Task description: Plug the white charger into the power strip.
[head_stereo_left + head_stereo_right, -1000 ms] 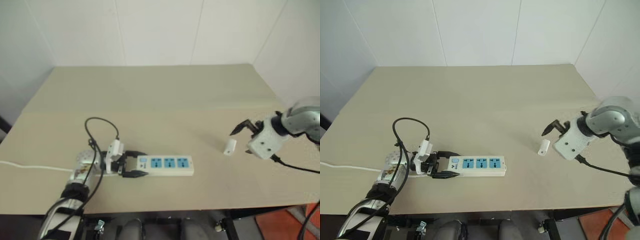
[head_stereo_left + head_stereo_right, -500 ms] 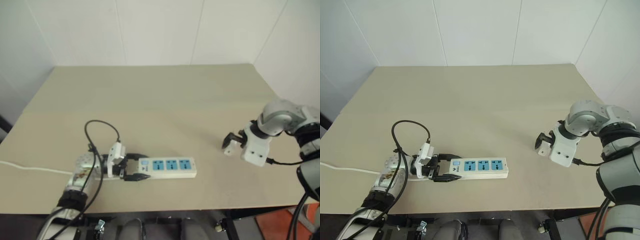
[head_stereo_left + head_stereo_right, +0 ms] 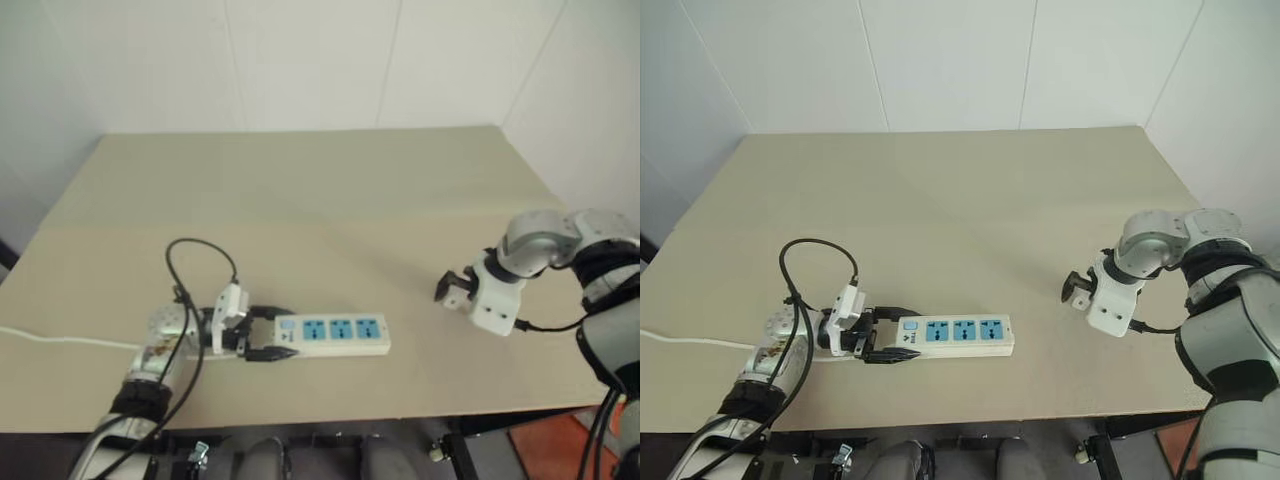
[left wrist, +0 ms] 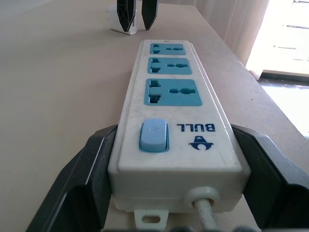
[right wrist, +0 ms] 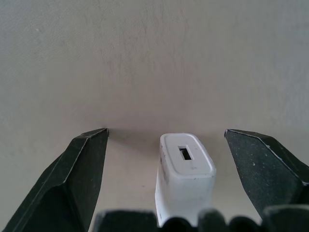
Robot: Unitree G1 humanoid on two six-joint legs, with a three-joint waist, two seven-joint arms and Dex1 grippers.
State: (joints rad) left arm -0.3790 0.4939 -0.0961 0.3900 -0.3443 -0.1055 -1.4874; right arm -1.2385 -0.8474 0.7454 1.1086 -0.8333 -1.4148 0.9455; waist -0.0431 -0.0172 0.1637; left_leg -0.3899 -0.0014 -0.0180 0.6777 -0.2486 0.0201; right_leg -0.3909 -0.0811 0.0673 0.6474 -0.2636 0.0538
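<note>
- Power strip (image 3: 338,334) lies long-ways across the table (image 3: 320,190), near its front edge; the left gripper (image 3: 268,334) clamps its switch end, one finger on each long side, steadying it
- White charger (image 5: 185,170) stands upright well to the strip's right, straight between the spread fingers (image 5: 72,181) of the right gripper (image 3: 452,290); nothing pinched yet; that arm is nearer

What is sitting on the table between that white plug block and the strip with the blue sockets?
Nothing: between the white charger and the power strip, the head views show only bare table.
</note>
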